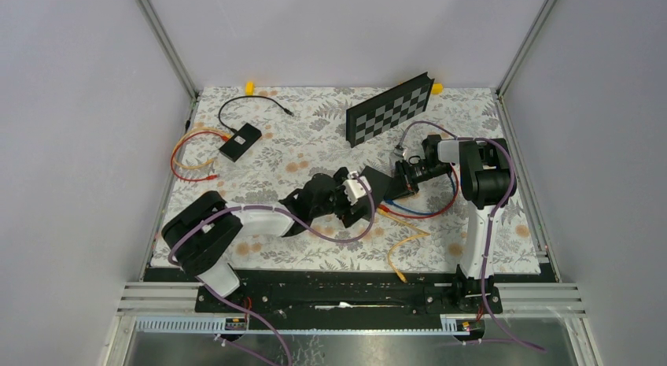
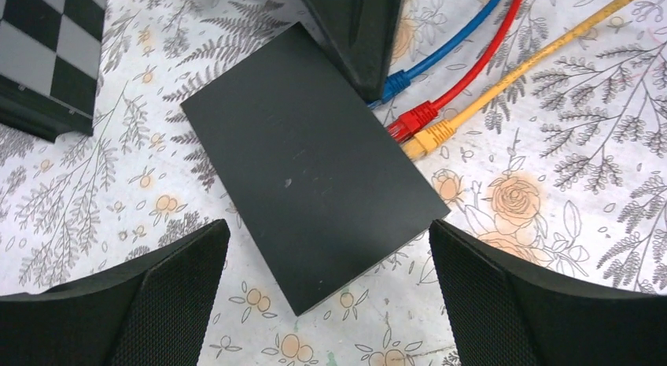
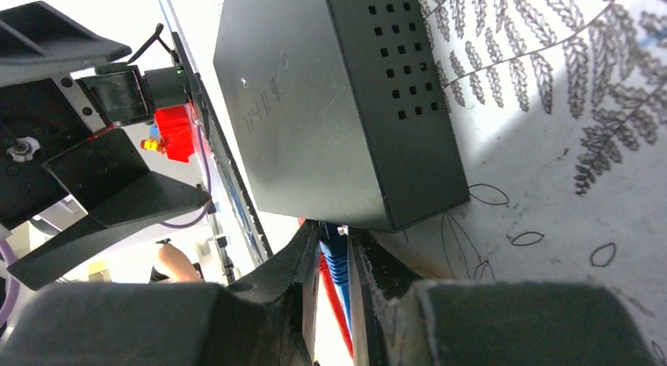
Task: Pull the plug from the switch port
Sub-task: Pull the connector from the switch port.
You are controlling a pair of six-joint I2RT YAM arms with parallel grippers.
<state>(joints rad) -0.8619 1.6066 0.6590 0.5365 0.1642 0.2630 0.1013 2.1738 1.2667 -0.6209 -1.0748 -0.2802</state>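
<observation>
Beside the switch (image 2: 315, 177) at mid-tabletop (image 1: 299, 114), the right claw (image 3: 335, 242) is pinched narrowly on the blue plug (image 2: 396, 83), which seemingly sits seated in its port; the pull itself is not yet done. Above the switch the left claw (image 2: 328, 232) gapes wide, empty.

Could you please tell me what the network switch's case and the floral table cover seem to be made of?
Network switch: probably painted sheet metal, matte dark grey. The signs are crisp folded edges, punched square vent holes and fine scratches.
Floral table cover: a smooth printed sheet lying flat, perhaps vinyl or paper. The look leaves it open.
</observation>
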